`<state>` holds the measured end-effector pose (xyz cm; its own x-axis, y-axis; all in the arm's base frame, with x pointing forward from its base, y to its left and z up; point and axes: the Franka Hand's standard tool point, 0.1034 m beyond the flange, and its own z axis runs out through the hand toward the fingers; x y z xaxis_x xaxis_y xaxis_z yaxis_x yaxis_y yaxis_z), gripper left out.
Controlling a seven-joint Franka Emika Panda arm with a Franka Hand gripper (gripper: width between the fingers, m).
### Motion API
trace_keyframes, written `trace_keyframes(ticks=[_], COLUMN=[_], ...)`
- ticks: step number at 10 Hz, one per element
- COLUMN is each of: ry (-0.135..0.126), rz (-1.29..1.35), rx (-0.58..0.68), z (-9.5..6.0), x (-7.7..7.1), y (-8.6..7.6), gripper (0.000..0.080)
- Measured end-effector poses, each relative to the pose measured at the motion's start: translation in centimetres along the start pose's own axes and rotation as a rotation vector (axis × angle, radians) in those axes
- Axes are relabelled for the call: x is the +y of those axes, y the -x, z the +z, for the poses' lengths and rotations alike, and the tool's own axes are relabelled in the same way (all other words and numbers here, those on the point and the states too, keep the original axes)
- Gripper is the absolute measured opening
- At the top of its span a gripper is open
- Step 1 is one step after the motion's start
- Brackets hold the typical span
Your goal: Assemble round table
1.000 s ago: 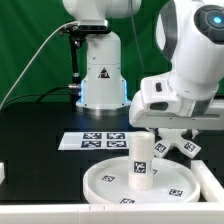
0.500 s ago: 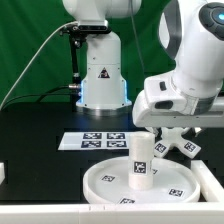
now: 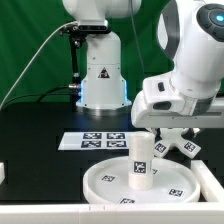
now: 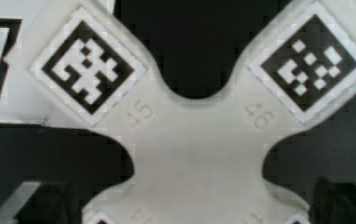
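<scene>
The round white disc lies at the front of the table with the short leg standing upright in its middle. Just behind the disc, toward the exterior view's right, lies the cross-shaped foot, tags facing up. My gripper is lowered onto it. In the wrist view the foot fills the picture with two tagged arms spreading out. My gripper is open, one dark finger on each side of the foot's narrow centre with a gap to it. Nothing is gripped.
The marker board lies flat on the black table behind the disc. The robot's white base stands at the back with cables beside it. A small white piece sits at the exterior view's left edge. A white rail runs along the front.
</scene>
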<state>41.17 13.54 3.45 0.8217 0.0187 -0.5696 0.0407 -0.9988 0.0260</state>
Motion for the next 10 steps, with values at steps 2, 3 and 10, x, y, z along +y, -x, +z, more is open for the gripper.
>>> trace_keyframes(ticks=[2,3,10], ry=[0.003,0.004,0.004], rz=[0.003,0.007,0.021], rx=[0.002,0.002,-0.007], z=[0.7,0.9,1.6], x=[0.1,0.1,0.3], y=[0.1,0.2,0.2], gripper=[0.0649,0.0649,0.0540])
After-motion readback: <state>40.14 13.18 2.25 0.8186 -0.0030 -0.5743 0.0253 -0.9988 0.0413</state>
